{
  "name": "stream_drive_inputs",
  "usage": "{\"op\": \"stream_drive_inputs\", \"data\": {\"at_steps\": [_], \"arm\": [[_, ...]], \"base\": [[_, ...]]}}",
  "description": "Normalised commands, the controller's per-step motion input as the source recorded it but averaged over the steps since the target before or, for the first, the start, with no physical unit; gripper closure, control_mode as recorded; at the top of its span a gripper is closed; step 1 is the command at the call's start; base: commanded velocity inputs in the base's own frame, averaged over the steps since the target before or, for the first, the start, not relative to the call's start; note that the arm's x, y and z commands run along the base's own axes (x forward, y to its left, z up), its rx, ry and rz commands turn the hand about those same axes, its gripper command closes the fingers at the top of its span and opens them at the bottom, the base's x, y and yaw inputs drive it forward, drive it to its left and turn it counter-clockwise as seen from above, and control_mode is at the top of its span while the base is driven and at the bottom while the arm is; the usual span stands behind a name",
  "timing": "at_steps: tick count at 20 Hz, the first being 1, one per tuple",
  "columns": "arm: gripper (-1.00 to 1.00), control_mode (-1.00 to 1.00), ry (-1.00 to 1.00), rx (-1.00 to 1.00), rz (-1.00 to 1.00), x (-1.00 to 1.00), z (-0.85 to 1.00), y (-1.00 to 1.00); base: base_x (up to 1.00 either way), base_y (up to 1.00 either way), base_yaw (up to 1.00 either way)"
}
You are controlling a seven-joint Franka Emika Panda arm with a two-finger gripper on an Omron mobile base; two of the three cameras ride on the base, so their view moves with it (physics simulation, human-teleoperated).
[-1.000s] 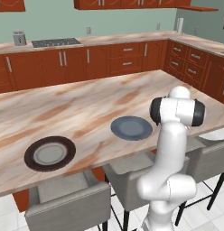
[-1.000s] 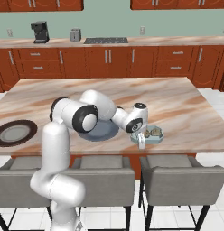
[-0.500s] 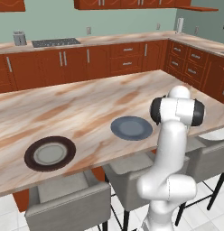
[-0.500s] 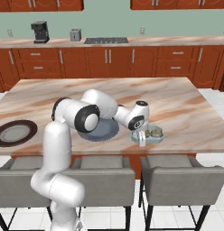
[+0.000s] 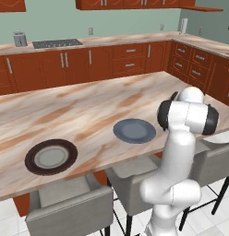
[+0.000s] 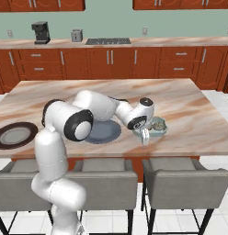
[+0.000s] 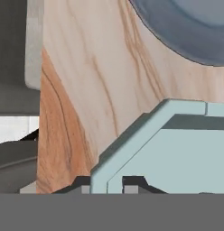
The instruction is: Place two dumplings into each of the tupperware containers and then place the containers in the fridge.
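A pale blue tupperware container (image 6: 157, 127) sits near the island's front edge, just right of the round grey-blue plate (image 6: 103, 132). Small tan dumplings (image 6: 158, 122) lie inside it; I cannot tell how many. My gripper (image 6: 144, 137) points down at the container's near left corner. In the hand view the gripper (image 7: 108, 182) is shut on the tupperware container (image 7: 177, 153), with the rim wall between the two dark tips. The arm hides this container in the left base view. The fridge is out of view.
A dark-rimmed round plate (image 5: 51, 156) lies at the island's left end, and the grey-blue plate (image 5: 134, 130) near its middle. Grey chairs (image 6: 187, 176) stand along the island's front edge. Wood cabinets and a cooktop (image 6: 108, 41) line the back wall.
The fingers have closed onto the container's rim. The arm has shifted, but the plates have hardly moved.
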Motion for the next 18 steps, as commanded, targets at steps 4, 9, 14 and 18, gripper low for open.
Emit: {"op": "stream_drive_inputs", "data": {"at_steps": [4, 9, 14, 18], "arm": [[1.00, -1.00, -0.17, -0.21, 0.26, -0.99, 0.90, 0.56], [1.00, -1.00, -0.07, -0.27, 0.56, -0.73, 0.77, 0.49], [1.00, -1.00, -0.02, -0.13, 0.57, -0.95, 0.52, 0.18], [1.00, -1.00, 0.01, -0.27, 0.56, -1.00, 0.31, 0.30]], "base": [[0.00, 0.00, 0.00], [0.00, 0.00, 0.00], [0.00, 0.00, 0.00], [0.00, 0.00, 0.00]]}}
